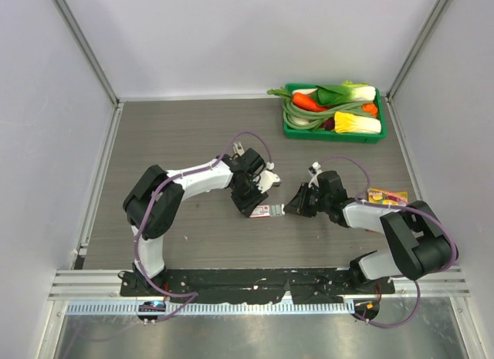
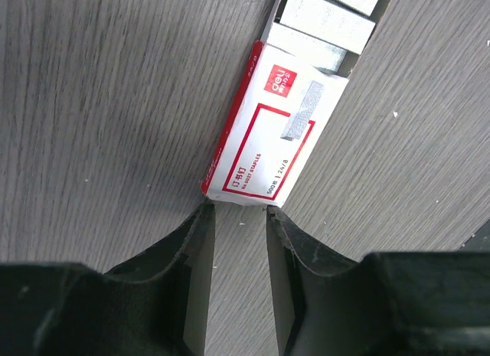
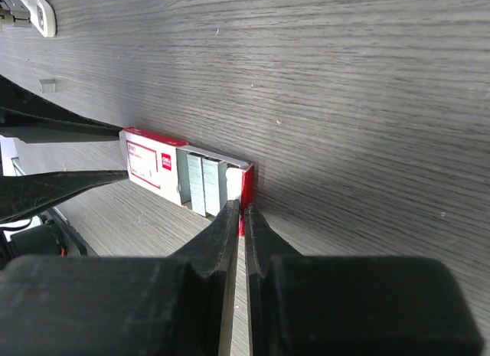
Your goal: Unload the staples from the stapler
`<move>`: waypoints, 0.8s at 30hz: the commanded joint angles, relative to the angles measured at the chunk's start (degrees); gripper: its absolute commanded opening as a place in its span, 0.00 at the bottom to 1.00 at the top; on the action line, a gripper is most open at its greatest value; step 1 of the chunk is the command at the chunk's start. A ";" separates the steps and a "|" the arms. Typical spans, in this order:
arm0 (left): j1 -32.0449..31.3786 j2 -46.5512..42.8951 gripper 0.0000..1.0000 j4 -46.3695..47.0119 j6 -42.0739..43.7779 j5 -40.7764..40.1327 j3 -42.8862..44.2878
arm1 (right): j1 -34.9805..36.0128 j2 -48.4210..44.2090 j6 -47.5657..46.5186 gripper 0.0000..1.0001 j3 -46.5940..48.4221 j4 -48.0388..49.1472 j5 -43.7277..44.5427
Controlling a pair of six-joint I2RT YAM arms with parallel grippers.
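- Two jaws of my right gripper [image 3: 240, 209] stand almost together, nipping the red end wall of the staple box [image 3: 157, 166]
- Box runs lengthwise away from them to my left gripper [image 2: 238, 212], whose jaws are apart, tips gripping its other end
- Beyond that, at the far edge of the right wrist view, a whitish tip I take for the stapler [image 3: 37, 10], a grey sliver nearby perhaps the staples [image 3: 47, 86]; left arm looks nearer, long axis mostly cropped
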 commanded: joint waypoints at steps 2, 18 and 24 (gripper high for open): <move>-0.27 -0.45 0.37 1.12 0.21 -0.36 1.08 | 0.52 0.39 1.49 0.11 0.00 3.82 -0.84; -0.27 -0.18 0.37 1.74 -0.05 0.34 1.17 | 7.64 4.43 3.24 0.10 2.72 5.22 2.93; -0.27 -0.18 0.37 1.74 0.12 0.34 1.08 | 10.45 7.50 4.12 0.10 5.18 6.81 3.64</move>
